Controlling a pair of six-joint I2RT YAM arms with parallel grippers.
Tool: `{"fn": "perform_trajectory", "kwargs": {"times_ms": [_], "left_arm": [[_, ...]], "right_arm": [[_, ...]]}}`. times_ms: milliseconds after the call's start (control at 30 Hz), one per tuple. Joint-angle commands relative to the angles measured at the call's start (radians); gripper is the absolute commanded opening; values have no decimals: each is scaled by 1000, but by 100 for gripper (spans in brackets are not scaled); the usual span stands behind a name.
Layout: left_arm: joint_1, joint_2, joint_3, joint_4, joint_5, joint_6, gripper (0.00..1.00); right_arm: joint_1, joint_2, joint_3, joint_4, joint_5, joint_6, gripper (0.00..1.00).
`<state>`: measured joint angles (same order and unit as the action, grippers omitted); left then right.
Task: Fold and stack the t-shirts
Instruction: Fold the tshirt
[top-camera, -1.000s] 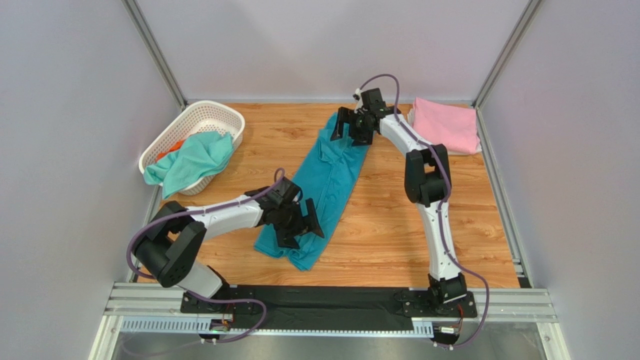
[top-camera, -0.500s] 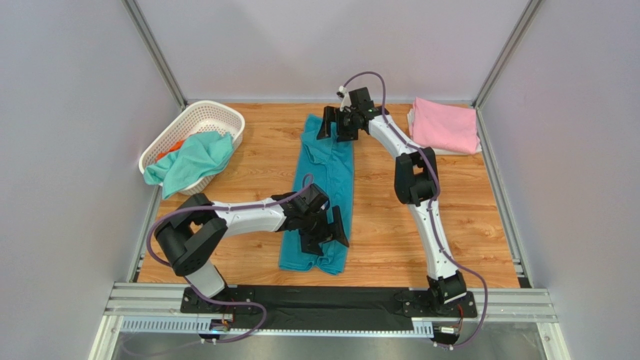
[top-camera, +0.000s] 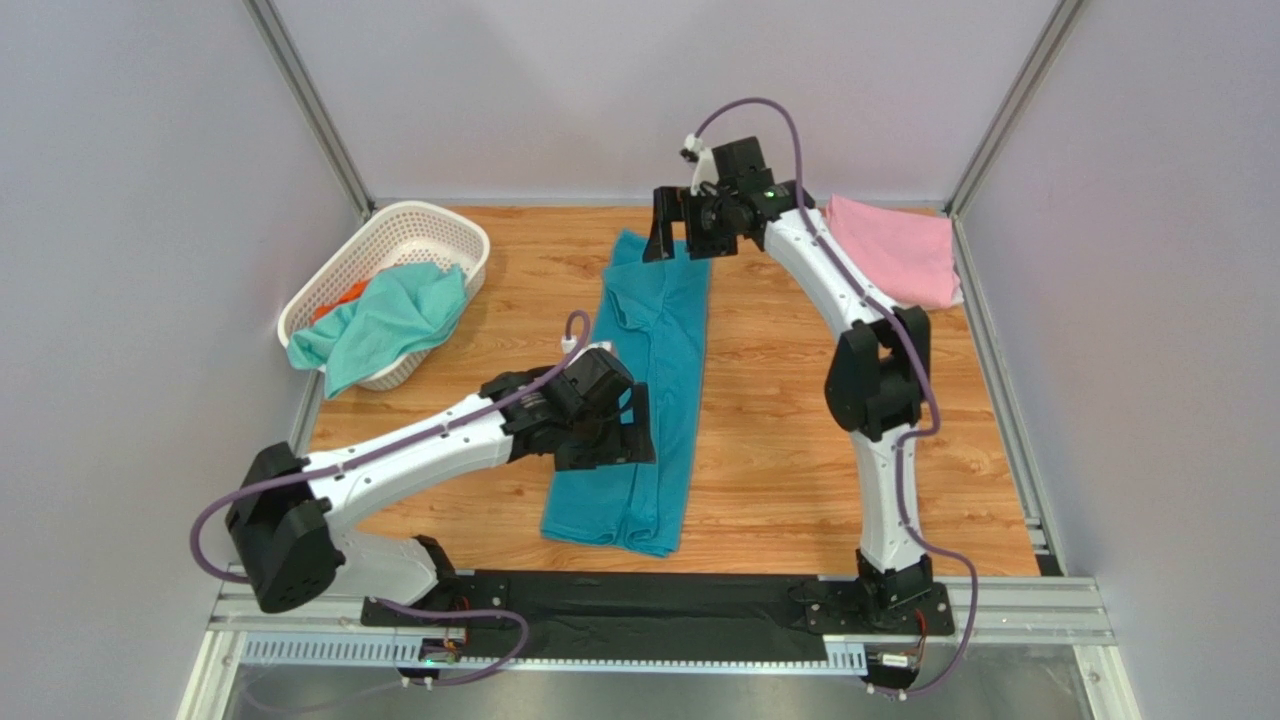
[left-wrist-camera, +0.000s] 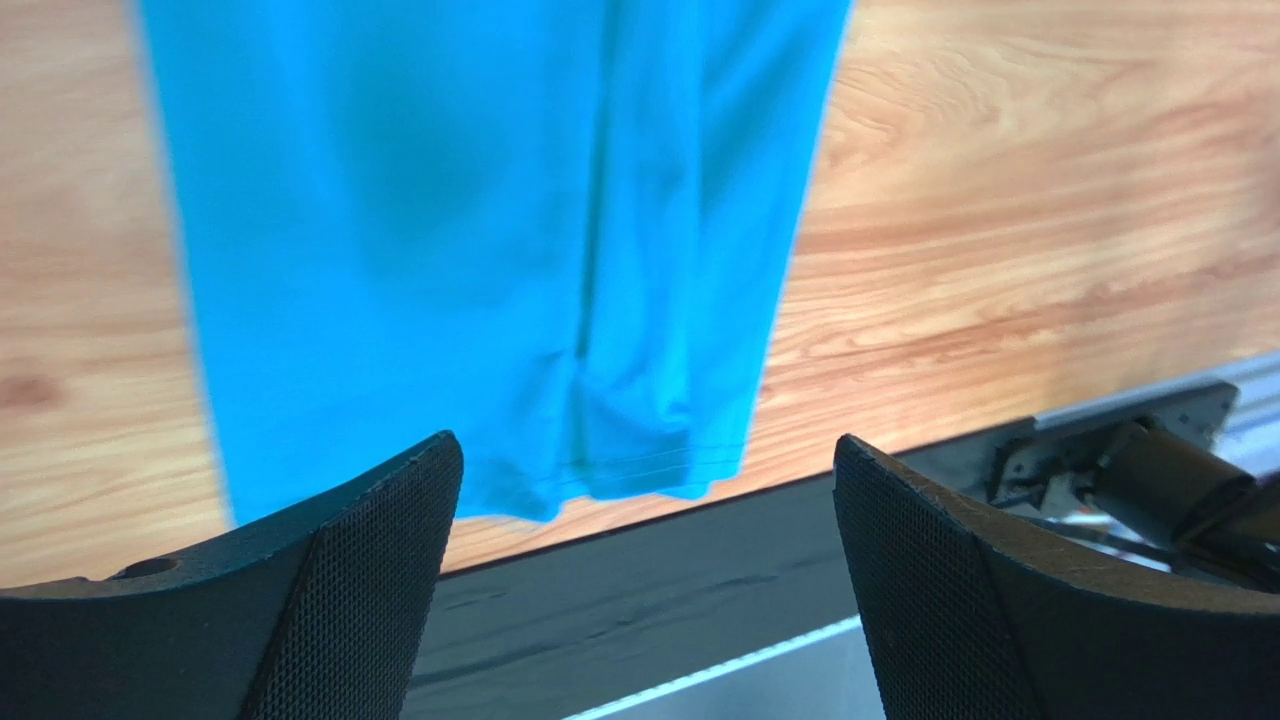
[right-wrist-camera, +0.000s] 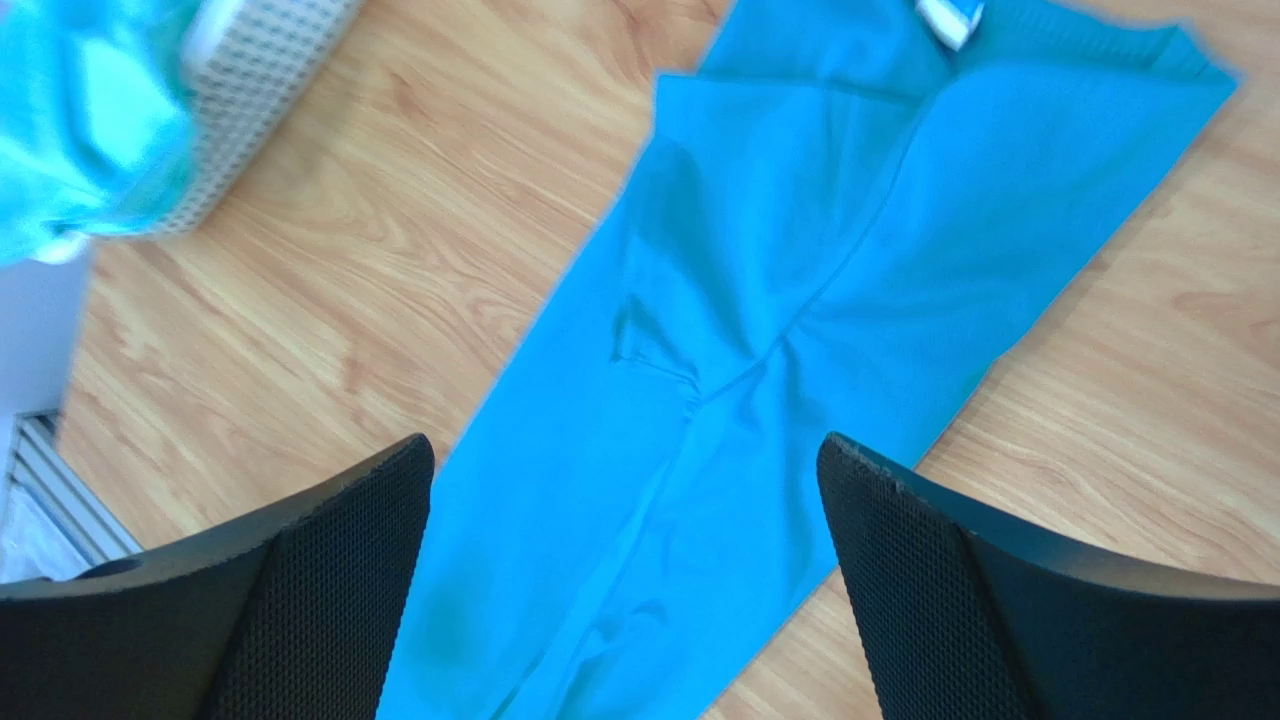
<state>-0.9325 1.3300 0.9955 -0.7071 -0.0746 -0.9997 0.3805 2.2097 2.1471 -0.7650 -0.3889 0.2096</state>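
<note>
Your right wrist view shows the white neck label (right-wrist-camera: 947, 18) of the long, folded teal-blue t-shirt (top-camera: 669, 323); in the top view it is not visible. The shirt lies mid-table. The left gripper (top-camera: 613, 428) and right gripper (top-camera: 679, 240) hang above it, spread wide, holding nothing. The left arm hides part of the shirt. Bare wooden table (top-camera: 781, 450) separates it from the folded pink t-shirt (top-camera: 894, 248).

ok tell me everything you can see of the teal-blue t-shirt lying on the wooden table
The teal-blue t-shirt is soft fabric, folded lengthwise into a long narrow strip, lying flat on the wooden table, collar end far, hem toward the arm bases. A white neck label shows at the collar; a tucked sleeve wrinkles the middle. The open left gripper and right gripper hover above it, gripping nothing.
</note>
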Motion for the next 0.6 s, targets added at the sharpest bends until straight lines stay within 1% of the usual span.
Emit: {"fn": "perform_trajectory", "kwargs": {"times_ms": [0,67,100,133,167,200,233,267,300,333,367,400,433,467,500,567], "left_arm": [[11,-87,-6,-189,-148,18,100],[49,-173,-73,-226,-166,3,100],[70,-240,-134,-229,-162,-4,100],[110,-273,-165,-230,-142,-4,100],[127,-305,-194,-238,-136,-7,100],[156,-360,-248,-244,-126,-14,100],[164,-385,-273,-258,-110,-17,100],[172,-406,-296,-268,-105,-26,100],[178,-426,-317,-276,-102,-36,100],[182,-466,-358,-278,-87,-51,100],[185,-485,-377,-276,-71,-53,100],[187,-518,-409,-269,-54,-54,100],[185,-537,-425,-256,-24,-60,100],[187,-552,-438,-249,-16,-65,100],[189,-580,-464,-243,-1,-68,100],[189,-601,-483,-235,-4,-86,100]], "right_arm": [[17,-166,-151,-17,36,46,100],[40,-263,-260,-17,99,91,100],[63,-296,-374,-13,119,102,100],[78,-370,-438,-8,158,125,100],[96,-411,-504,27,172,161,100],[144,-454,-658,55,185,180,100],[173,-534,-720,76,199,194,100],[207,-570,-786,101,209,229,100],[275,-603,-840,111,222,247,100],[308,-663,-936,121,237,263,100],[336,-691,-976,133,248,284,100],[389,-718,-1016,141,260,330,100],[415,-766,-1097,151,269,359,100],[440,-783,-1131,189,262,384,100],[492,-804,-1165,216,230,427,100],[543,-798,-1210,275,203,454,100]]}}
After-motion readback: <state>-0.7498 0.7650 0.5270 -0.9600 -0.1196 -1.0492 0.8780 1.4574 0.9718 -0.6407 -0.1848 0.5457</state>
